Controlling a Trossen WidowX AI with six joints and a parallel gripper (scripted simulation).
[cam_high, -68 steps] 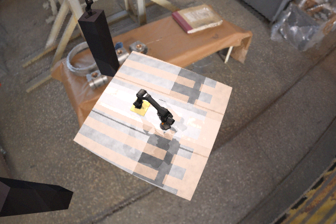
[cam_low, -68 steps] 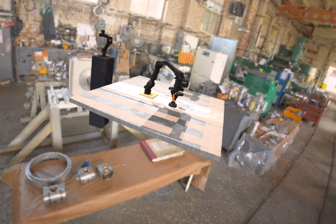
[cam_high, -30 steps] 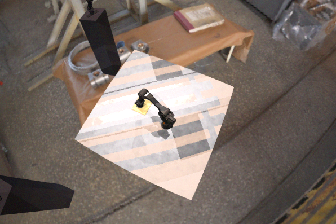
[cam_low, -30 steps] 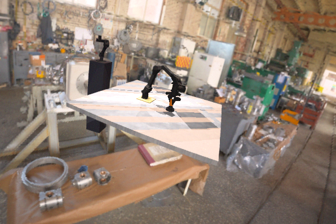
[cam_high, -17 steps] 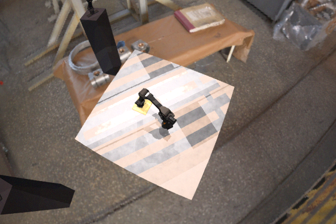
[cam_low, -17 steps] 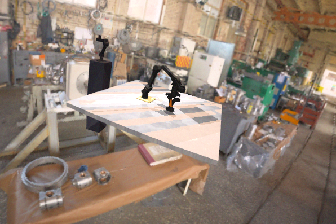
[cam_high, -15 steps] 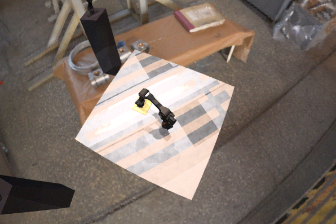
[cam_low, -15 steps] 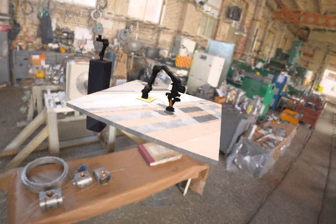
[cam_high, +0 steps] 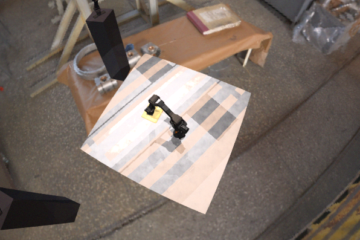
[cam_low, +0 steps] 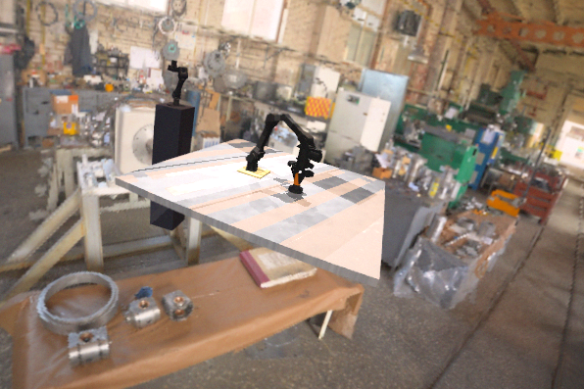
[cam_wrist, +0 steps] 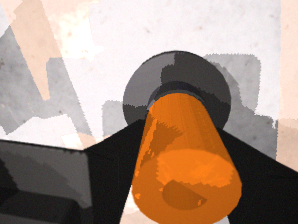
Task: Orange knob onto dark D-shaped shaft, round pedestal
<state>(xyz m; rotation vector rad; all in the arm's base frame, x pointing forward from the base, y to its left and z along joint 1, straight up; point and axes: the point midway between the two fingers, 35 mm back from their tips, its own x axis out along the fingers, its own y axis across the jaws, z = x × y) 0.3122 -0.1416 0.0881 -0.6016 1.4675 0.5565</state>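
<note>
- Most of the fitting looks done: black parallel-jaw gripper point(cam_wrist: 175, 165) clamps the orange cylindrical knob point(cam_wrist: 185, 155), upright over the dark round pedestal point(cam_wrist: 140, 90)
- Left: confirm it is fully seated, then release

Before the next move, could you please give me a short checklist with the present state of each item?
1. Claw shut on the orange knob: ok.
2. Knob centred over the round pedestal in the wrist view: ok.
3. Knob standing upright above the pedestal in the exterior view: ok.
4. Flat of the knob's hole lined up with the shaft's flat: cannot tell, the shaft is hidden.
5. Knob pushed fully down to the pedestal: cannot tell; a dark ring shows at its far end.
6. Knob released: not ok, not yet.
</note>
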